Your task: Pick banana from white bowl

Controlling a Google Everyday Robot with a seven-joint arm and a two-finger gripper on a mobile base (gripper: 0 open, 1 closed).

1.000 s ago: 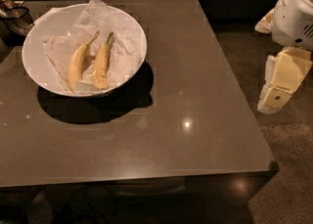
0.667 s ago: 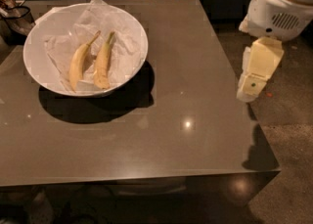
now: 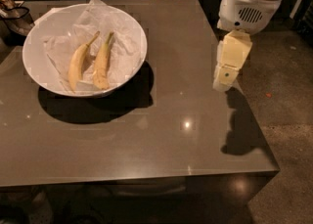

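A wide white bowl (image 3: 44, 69) lined with crumpled white paper sits on the back left of the table. Two yellow bananas lie side by side in it, one on the left (image 3: 78, 62) and one on the right (image 3: 101, 62), stems pointing away from me. My gripper (image 3: 224, 77) hangs over the table's right edge, well to the right of the bowl and above the surface, pointing down. It holds nothing.
The dark grey table (image 3: 146, 135) has its right edge just beyond my gripper and its front edge near the bottom of the view. A dark object (image 3: 17, 17) stands behind the bowl at far left. Concrete floor (image 3: 288, 110) lies to the right.
My arm has swung left from beside the table to over its right edge, closer to the bowl. The bowl and bananas have not moved.
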